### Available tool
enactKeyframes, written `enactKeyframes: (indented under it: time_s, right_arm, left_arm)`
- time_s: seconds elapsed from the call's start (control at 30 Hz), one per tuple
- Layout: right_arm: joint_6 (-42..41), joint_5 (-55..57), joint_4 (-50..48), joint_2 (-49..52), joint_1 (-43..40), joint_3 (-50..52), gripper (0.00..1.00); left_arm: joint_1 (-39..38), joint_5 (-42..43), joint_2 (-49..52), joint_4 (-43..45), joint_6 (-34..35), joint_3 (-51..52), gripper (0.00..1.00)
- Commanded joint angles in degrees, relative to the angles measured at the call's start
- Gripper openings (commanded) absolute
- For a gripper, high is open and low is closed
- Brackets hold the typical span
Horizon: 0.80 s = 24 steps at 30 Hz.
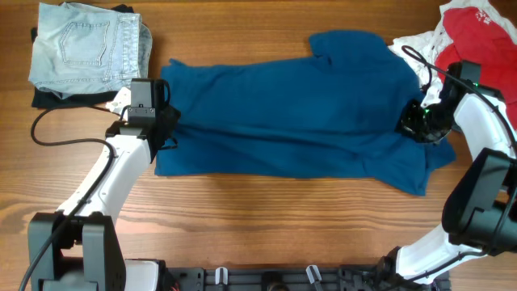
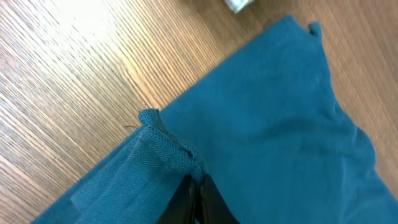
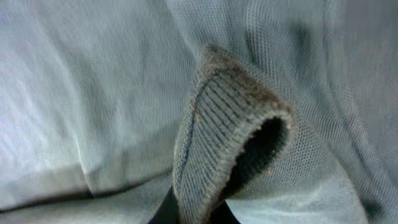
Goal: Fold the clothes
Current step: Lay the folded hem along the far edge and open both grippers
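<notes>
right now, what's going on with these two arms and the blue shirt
Two robot arms are folding a dark blue shirt spread on the wooden table. The left gripper is shut on its hem at one end, the right gripper on a ribbed edge at the other. Folded jeans and a red garment lie aside.

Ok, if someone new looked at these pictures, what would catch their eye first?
A big blue shirt lies spread across the middle of the table, the left gripper pinching one end and the right gripper shut on a ribbed edge at the other. Folded jeans sit at the far left corner, and a red and white heap at the far right.
</notes>
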State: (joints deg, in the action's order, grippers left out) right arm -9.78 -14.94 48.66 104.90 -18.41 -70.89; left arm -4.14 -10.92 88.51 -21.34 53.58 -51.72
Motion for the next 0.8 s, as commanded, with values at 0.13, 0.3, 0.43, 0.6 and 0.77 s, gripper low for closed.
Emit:
enactKeyframes:
  time_s: [0.13, 0.3, 0.43, 0.6, 0.77]
  right_arm:
    - [0.35, 0.74, -2.34, 0.09, 0.07, -2.34, 0.04]
    - [0.33, 0.70, -1.57, -1.36, 0.07, -4.48, 0.04]
    - [0.44, 0.74, -1.95, -3.48, 0.09, -5.25, 0.04]
    - [0.81, 1.22, -2.34, -3.10, 0.09, -5.22, 0.04]
    - [0.63, 1.18, -3.80, -3.10, 0.09, -5.22, 0.04]
  left_arm:
    - [-0.09, -5.68, 0.55, 0.35, -0.92, -0.79, 0.04]
    - [-0.09, -5.68, 0.55, 0.33, -0.92, -0.79, 0.04]
    - [-0.09, -5.68, 0.55, -0.04, -0.92, -0.79, 0.04]
    - [-0.11, -5.68, 0.55, -0.11, -0.92, -0.79, 0.04]
    - [-0.11, -5.68, 0.94, -0.35, -0.92, -0.79, 0.04]
